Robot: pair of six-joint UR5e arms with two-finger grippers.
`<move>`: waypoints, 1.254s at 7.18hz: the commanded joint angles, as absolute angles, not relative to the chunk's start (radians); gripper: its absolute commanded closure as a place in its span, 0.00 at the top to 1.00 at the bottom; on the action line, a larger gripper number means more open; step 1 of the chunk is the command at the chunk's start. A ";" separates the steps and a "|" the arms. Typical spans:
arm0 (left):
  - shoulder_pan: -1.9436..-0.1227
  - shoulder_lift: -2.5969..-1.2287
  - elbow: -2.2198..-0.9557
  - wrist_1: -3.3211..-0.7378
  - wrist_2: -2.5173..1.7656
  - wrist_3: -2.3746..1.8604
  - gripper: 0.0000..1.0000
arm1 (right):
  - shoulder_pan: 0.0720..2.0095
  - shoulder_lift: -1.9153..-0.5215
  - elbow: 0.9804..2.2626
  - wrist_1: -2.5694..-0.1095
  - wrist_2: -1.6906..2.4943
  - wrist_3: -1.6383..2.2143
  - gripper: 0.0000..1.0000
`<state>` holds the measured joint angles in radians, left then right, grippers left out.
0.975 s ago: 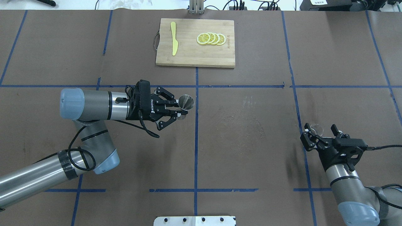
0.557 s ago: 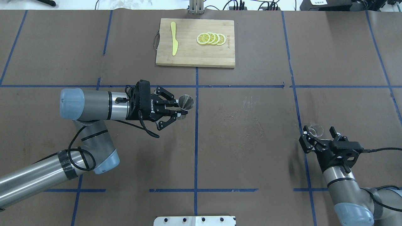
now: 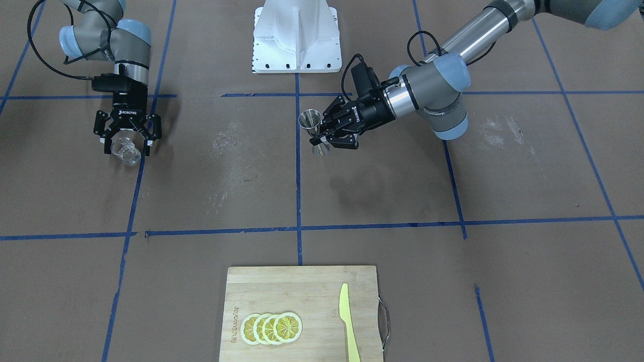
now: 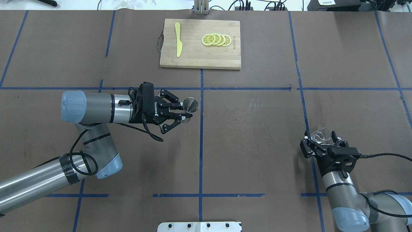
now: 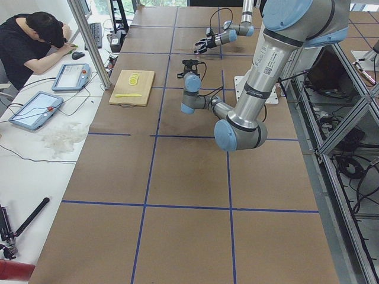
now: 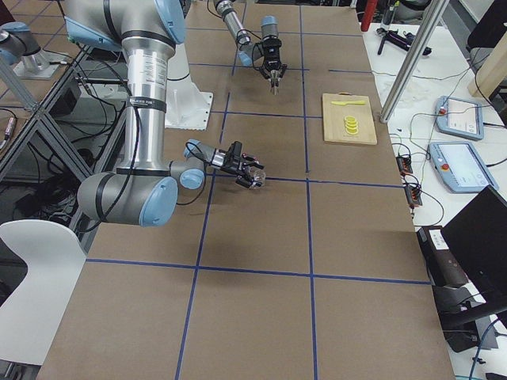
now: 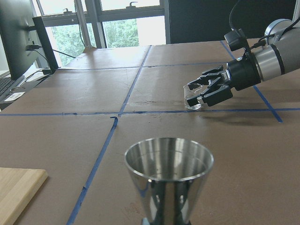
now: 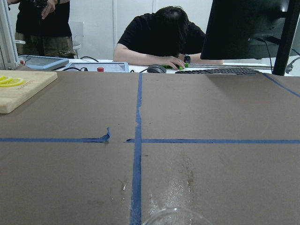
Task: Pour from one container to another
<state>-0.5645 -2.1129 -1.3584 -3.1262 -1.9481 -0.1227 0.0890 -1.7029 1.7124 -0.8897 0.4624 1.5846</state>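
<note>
A steel jigger (image 4: pixel 190 105) hangs upright above the table near the centre line, and my left gripper (image 4: pixel 184 112) is shut on its waist. Its open cup fills the bottom of the left wrist view (image 7: pixel 168 171). The front view shows the jigger (image 3: pixel 310 120) in my left gripper (image 3: pixel 323 137). A clear glass (image 4: pixel 321 135) sits at the right side with my right gripper (image 4: pixel 319 142) open around it. The same glass (image 3: pixel 126 150) stands upright between the fingers of that gripper (image 3: pixel 127 147). Only its rim (image 8: pixel 171 216) shows in the right wrist view.
A bamboo cutting board (image 4: pixel 193 56) lies at the far middle, with lemon slices (image 4: pixel 216 39) and a yellow knife (image 4: pixel 178 39) on it. A white base plate (image 3: pixel 297 35) is at the robot's side. A person (image 8: pixel 164 33) sits beyond the far edge.
My right gripper has moved lower around the glass. The left arm and jigger have not moved.
</note>
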 commanded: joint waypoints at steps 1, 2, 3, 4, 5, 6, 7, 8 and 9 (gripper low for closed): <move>-0.565 -2.112 -1.358 -3.126 -1.948 -0.123 0.00 | 0.089 -1.701 1.694 -0.890 0.462 1.585 0.92; -0.565 -2.112 -1.359 -3.126 -1.948 -0.123 0.00 | 0.089 -1.701 1.690 -0.890 0.462 1.585 0.90; -0.565 -2.112 -1.358 -3.126 -1.948 -0.123 0.00 | 0.089 -1.701 1.689 -0.890 0.463 1.585 0.88; -0.565 -2.109 -1.359 -3.128 -1.948 -0.123 0.00 | 0.089 -1.700 1.690 -0.888 0.463 1.585 0.70; -0.565 -2.109 -1.359 -3.128 -1.948 -0.123 0.00 | 0.089 -1.698 1.687 -0.890 0.463 1.586 0.18; -0.565 -2.109 -1.359 -3.128 -1.948 -0.123 0.00 | 0.089 -1.698 1.687 -0.888 0.462 1.594 0.00; -0.565 -2.109 -1.359 -3.128 -1.948 -0.123 0.00 | 0.089 -1.698 1.689 -0.888 0.462 1.601 0.00; -0.565 -2.109 -1.361 -3.128 -1.948 -0.123 0.00 | 0.089 -1.698 1.686 -0.888 0.462 1.601 0.00; -0.565 -2.109 -1.361 -3.129 -1.948 -0.124 0.00 | 0.089 -1.697 1.690 -0.888 0.462 1.598 0.00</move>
